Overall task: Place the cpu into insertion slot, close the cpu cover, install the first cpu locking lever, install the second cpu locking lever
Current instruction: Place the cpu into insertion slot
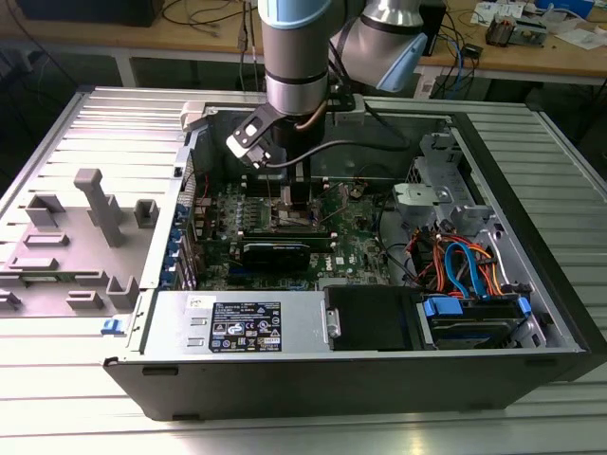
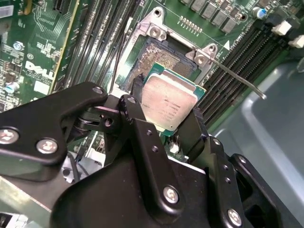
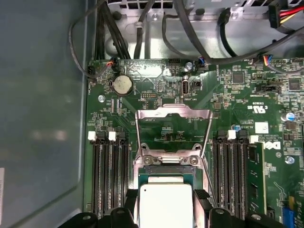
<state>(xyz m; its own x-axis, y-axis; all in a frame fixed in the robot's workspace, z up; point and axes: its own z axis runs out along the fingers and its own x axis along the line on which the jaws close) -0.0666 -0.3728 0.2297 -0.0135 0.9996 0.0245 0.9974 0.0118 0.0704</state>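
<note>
gripper (image 2: 166, 108) clamps cpu (image 2: 169, 99) | over insertion slot (image 2: 161, 55) | cpu cover (image 3: 173, 112) swung open

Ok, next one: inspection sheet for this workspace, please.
Surface: ribbed metal table, open computer case lying on it.
Job's things: cpu over insertion slot, pin field partly exposed; cpu cover raised; locking lever swung free.
Clutter: grey fixtures at the exterior view's left.
Grippers: gripper shut on the cpu, fingers at opposite edges.
Cables: orange and blue cables inside the case.
Surroundings: wooden workbench behind, wires on it.
</note>
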